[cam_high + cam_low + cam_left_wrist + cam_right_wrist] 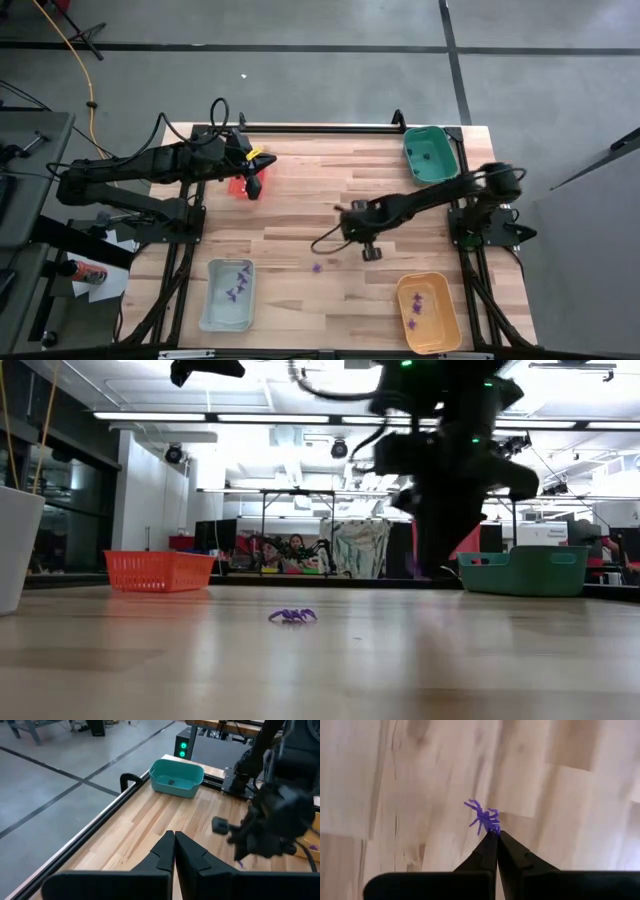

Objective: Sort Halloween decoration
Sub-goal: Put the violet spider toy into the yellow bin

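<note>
The Halloween decoration pieces are tiny purple spiders. One purple spider (484,818) sticks out from the tips of my right gripper (496,835), which is shut on it above the table's middle (345,215). Another purple spider (317,267) lies on the wood nearer the front edge and also shows in the low view (292,616). More purple pieces lie in the pale blue tray (212,300) and the orange tray (450,320). My left gripper (174,837) waits shut above the red tray (237,187), touching nothing. My right gripper pinches the purple spider by its body's near edge (493,829) between the very tips of its two fingers. The fingers come steeply from above. The spider's legs spread out beyond the fingertips, and it seems lifted clear of the wood.
A green tray (432,155) with a small dark piece stands at the back right. The red tray sits at the back left, the pale blue tray at the front left, the orange tray at the front right. Bare wood lies between them.
</note>
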Controlling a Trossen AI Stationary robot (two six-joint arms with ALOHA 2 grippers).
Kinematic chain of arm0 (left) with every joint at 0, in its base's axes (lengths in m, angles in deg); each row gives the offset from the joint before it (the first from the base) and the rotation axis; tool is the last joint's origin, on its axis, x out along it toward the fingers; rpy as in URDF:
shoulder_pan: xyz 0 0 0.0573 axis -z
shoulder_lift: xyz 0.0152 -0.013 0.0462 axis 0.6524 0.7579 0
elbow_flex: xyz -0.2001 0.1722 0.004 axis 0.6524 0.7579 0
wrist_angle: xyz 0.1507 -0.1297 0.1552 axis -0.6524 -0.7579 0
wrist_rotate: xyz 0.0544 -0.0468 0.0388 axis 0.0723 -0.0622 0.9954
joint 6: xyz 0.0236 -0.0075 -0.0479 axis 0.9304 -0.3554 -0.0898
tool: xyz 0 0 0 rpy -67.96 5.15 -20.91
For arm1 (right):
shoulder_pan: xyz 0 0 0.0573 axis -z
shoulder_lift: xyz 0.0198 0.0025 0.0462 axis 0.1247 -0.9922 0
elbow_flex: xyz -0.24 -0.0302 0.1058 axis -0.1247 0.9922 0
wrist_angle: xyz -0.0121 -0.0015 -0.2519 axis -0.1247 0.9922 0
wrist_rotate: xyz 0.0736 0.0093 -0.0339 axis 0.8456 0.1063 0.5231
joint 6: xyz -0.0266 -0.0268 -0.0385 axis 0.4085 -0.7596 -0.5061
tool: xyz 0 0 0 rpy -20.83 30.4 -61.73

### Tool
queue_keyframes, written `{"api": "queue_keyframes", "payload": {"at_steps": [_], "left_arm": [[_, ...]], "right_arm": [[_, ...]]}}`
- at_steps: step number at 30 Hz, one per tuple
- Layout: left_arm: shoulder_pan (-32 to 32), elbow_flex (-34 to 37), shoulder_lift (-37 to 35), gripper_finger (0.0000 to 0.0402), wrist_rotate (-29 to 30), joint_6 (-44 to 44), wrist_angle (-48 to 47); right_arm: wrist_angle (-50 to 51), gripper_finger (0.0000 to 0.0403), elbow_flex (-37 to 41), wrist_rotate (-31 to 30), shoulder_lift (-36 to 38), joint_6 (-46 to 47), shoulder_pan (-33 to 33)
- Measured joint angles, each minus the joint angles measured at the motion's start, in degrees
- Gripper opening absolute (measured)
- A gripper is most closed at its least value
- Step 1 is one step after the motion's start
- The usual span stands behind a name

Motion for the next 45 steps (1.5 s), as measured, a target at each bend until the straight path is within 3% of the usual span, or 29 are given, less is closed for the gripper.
{"api": "queue_keyframes", "payload": {"at_steps": [9,15,21,27,34,45], "left_arm": [[0.12,0.00,0.01,0.0000,-1.21,-0.14,1.34],[0.18,1.29,0.01,0.0000,-7.31,-0.13,8.26],[2.10,13.22,-0.19,0.0000,-9.89,-4.62,31.99],[4.27,24.79,-0.10,0.0000,-9.57,-13.41,50.96],[4.44,25.81,-0.10,0.0000,-9.38,-10.54,51.38],[4.44,25.79,-0.10,0.0000,-9.37,-8.97,51.33]], "right_arm": [[-9.72,0.0000,16.43,-2.04,20.75,14.33,3.47],[-21.97,0.0000,22.65,-6.24,28.66,21.41,3.40],[-37.01,0.0000,23.23,-6.28,29.38,21.66,4.01],[-45.41,0.0000,17.75,-5.86,29.35,18.58,6.64],[-45.16,0.0000,10.46,-2.92,29.37,13.42,8.08],[-44.24,0.0000,9.75,-1.74,29.35,13.77,8.28]]}}
